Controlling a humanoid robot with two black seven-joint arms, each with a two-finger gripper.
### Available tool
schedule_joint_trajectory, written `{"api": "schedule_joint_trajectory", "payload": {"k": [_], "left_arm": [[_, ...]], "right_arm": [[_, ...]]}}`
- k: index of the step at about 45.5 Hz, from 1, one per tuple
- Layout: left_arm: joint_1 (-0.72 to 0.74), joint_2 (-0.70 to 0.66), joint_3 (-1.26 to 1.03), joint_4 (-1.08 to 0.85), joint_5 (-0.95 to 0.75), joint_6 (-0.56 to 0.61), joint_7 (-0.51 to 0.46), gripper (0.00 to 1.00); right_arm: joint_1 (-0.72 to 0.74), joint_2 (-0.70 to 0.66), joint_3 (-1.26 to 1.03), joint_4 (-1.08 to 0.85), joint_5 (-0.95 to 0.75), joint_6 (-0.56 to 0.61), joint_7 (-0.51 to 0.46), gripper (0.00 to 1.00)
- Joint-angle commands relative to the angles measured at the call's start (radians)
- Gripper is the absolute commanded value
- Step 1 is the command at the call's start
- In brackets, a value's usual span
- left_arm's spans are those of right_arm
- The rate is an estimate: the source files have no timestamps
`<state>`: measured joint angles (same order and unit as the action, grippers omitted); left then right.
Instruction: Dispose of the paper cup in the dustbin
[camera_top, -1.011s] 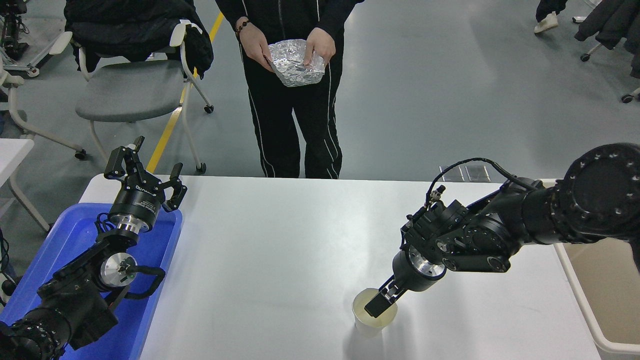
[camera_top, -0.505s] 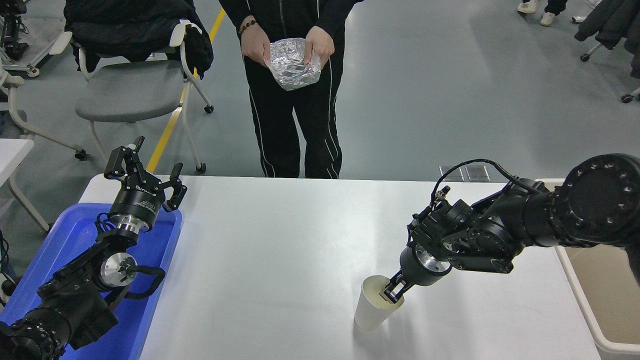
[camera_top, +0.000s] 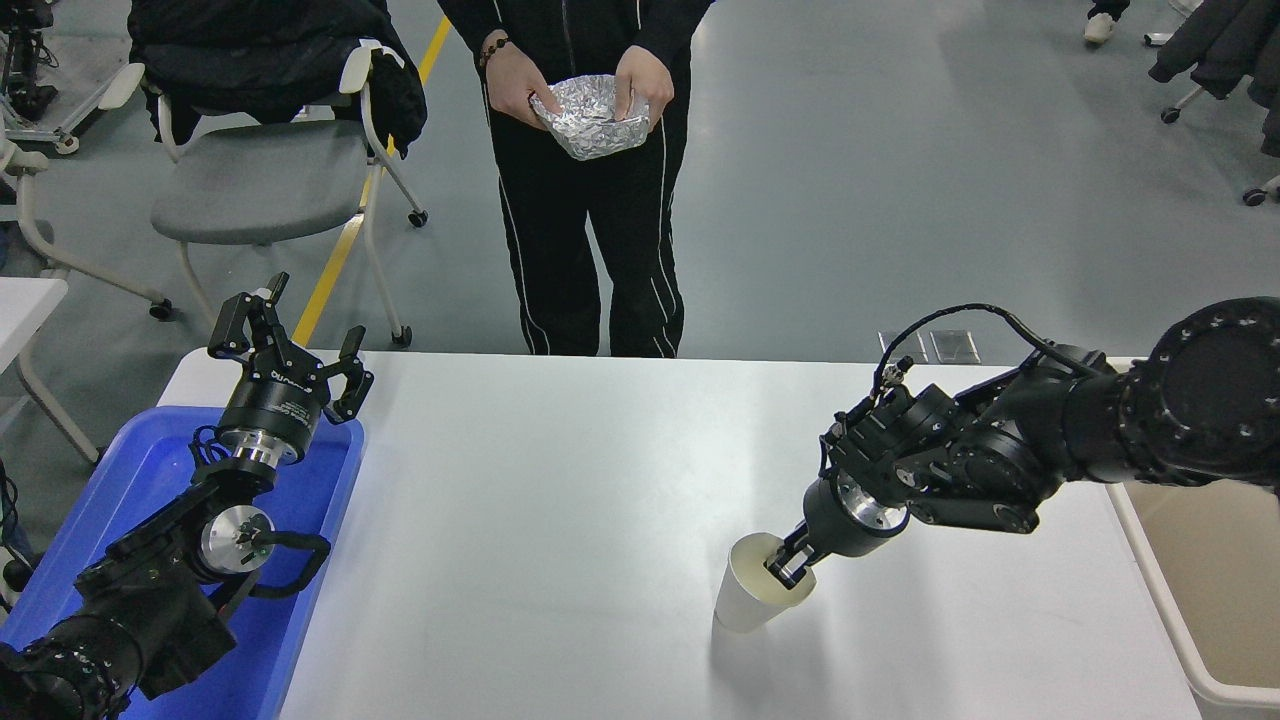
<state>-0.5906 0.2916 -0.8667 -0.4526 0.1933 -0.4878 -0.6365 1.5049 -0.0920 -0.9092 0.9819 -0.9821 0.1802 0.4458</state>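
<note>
Off-white tapered paper cup (camera_top: 752, 595) is sitting on the white tabletop (camera_top: 560, 500), front-right area, tipped so its mouth leans toward my right arm. My right tool (camera_top: 788, 568) is pinching the cup's rim, one finger dipped inside the mouth and the other on the outside wall, so it's got hold of the far-right edge of the rim. From my view the cup's base looks like it's touching the tabletop, but honestly I can't be sure it's not just barely off it.

Big beige rectangular plastic dustbin (camera_top: 1150, 570) with the thick rounded rim is off at the right edge, only partly in shot, well apart from the cup.

My left tool (camera_top: 290, 345) is parked at the lower left over the blue plastic tray (camera_top: 300, 600), fingers spread wide.

Across the tabletop a person in black (camera_top: 590, 250) is standing with a crumpled silver foil tray (camera_top: 590, 115) held in both hands.
</note>
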Motion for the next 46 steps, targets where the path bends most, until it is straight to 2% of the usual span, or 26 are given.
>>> {"api": "schedule_joint_trajectory", "payload": {"k": [1,26,46], "left_arm": [[0.0,0.0,0.0,0.0,0.0,0.0,0.0,1.0],[0.0,0.0,0.0,0.0,0.0,0.0,0.0,1.0],[0.0,0.0,0.0,0.0,0.0,0.0,0.0,1.0]], "right_arm": [[0.037,-0.061,0.167,-0.012,0.046,0.004,0.031,0.0],[0.043,-0.15,0.423,-0.043,0.336,0.01,0.033,0.0],[0.017,-0.157,0.539,-0.4,0.621,0.008,0.025,0.0]]}}
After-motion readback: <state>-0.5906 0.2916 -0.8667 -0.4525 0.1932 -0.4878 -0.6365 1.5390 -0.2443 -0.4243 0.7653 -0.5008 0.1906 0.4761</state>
